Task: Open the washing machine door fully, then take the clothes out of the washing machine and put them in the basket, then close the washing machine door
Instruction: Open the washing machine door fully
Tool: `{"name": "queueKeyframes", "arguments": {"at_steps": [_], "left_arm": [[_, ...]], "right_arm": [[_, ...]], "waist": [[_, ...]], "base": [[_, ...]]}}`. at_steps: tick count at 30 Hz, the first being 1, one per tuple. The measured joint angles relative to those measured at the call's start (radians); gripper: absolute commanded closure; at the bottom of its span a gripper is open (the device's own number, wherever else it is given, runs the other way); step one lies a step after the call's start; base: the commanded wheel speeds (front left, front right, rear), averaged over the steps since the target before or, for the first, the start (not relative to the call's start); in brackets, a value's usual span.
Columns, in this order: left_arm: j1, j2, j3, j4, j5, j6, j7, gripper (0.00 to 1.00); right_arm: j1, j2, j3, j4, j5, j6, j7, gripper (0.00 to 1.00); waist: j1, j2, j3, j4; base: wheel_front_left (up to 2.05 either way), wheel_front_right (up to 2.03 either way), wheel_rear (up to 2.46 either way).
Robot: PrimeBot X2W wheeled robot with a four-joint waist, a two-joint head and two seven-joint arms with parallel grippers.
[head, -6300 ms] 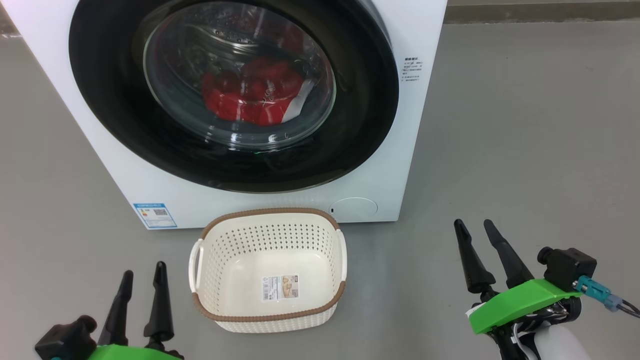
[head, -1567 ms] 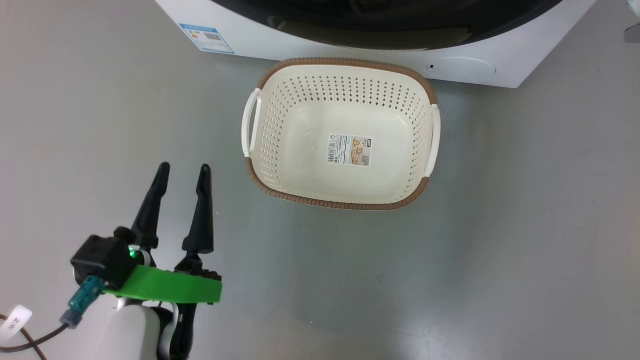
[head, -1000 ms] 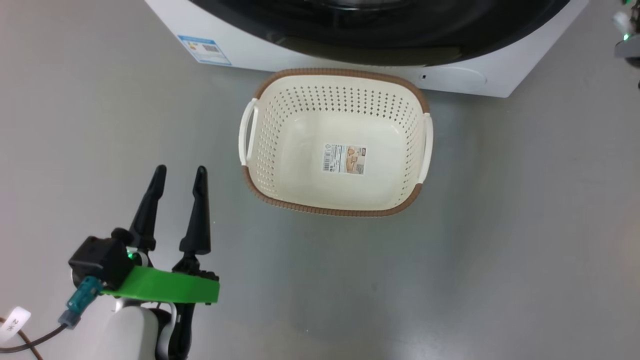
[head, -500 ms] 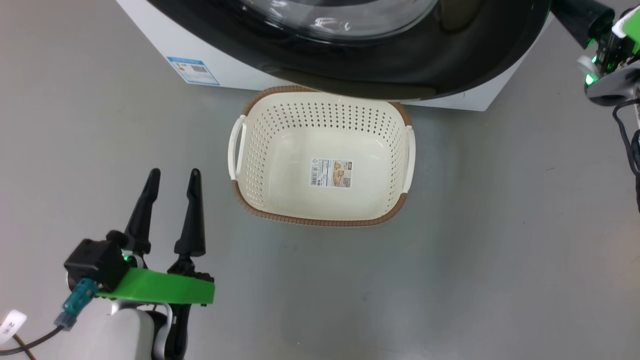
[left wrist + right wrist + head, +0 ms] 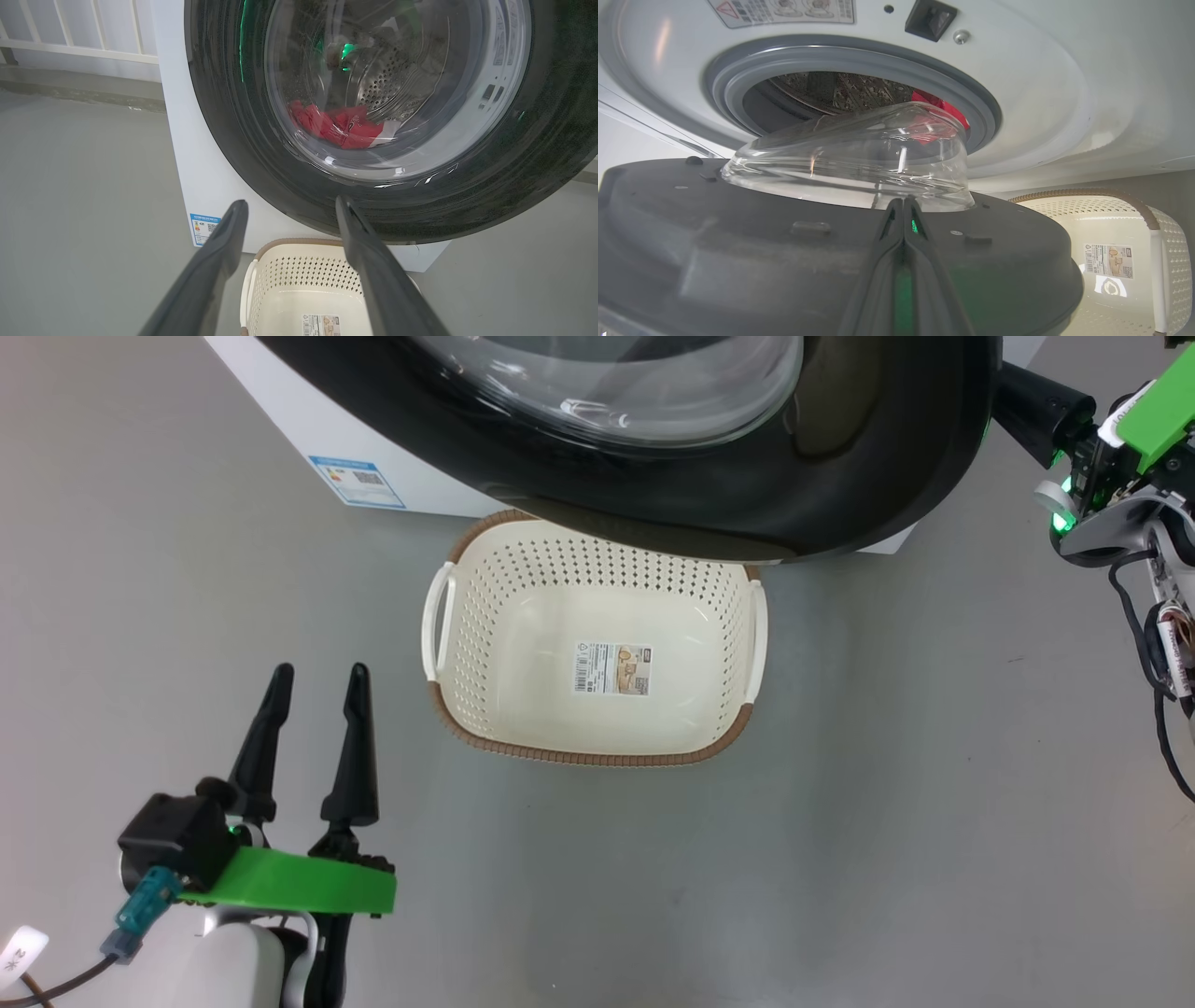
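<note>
The washing machine door [image 5: 840, 457] stands partly open, its glass bowl facing the drum in the right wrist view. My right gripper [image 5: 903, 201] is shut, its tips resting against the door's dark inner face [image 5: 738, 242] just below the glass. The right wrist [image 5: 1111, 476] sits behind the door's right edge. Red clothes [image 5: 343, 126] lie in the drum, and the same clothes [image 5: 945, 109] peek past the grey ring. The cream basket [image 5: 579, 756] stands on the floor below the door. My left gripper [image 5: 318, 669] is open and holds nothing, to the basket's left.
The door's lower edge overhangs the basket's far rim. The white washing machine [image 5: 280, 420] carries a blue label [image 5: 358, 481]. Cables [image 5: 1167, 653] hang from the right arm. A white railing [image 5: 70, 46] stands behind the machine. Grey floor surrounds the basket.
The head camera has shifted. The door has swung further out over the basket's far rim, and the right arm has moved from the lower right to the upper right. The left gripper stays open.
</note>
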Motion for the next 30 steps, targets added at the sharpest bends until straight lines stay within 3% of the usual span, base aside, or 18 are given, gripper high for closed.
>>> {"name": "queueKeyframes", "arguments": {"at_steps": [12,17,23,26,27,28,30], "left_arm": [[0.0,0.0,0.0,0.0,0.002,0.0,0.0,0.0],[0.001,0.0,0.0,0.0,0.002,0.0,0.0,0.0],[0.002,0.0,0.001,0.0,0.003,0.0,0.0,0.0],[0.006,0.0,0.001,0.0,0.003,0.0,0.0,0.0],[0.009,0.0,0.001,0.0,0.003,0.0,0.0,0.0],[0.009,0.0,0.001,0.0,0.003,0.0,0.0,0.0],[0.022,0.0,0.002,0.001,0.003,0.0,0.0,0.0]], "right_arm": [[0.01,0.006,-0.006,-0.015,-0.03,0.0,-0.024,1.0],[0.015,0.01,-0.023,-0.059,-0.044,0.0,-0.09,0.63],[0.053,0.01,-0.044,-0.099,-0.054,0.0,-0.135,0.53],[0.059,0.008,-0.063,-0.132,-0.053,0.0,-0.152,0.31],[0.062,0.005,-0.07,-0.146,-0.053,0.0,-0.159,0.18],[0.062,0.005,-0.07,-0.146,-0.053,0.0,-0.159,0.0],[0.082,-0.01,-0.079,-0.179,-0.055,0.0,-0.172,0.0]], "waist": [[0.0,0.0001,-0.007,-0.005],[0.0,0.0,-0.012,-0.007],[0.0001,0.0001,-0.021,-0.014],[0.0,0.0,-0.03,-0.017],[0.0001,0.0,-0.033,-0.018],[0.0001,0.0,-0.033,-0.018],[0.0,0.0,-0.04,-0.021]], "base": [[0.0,0.0,0.0],[0.0,0.0,0.0],[0.0,0.0,0.0],[0.0,0.0,0.0],[0.0,0.0,0.0],[0.0,0.0,0.0],[0.0,0.0,0.0]]}}
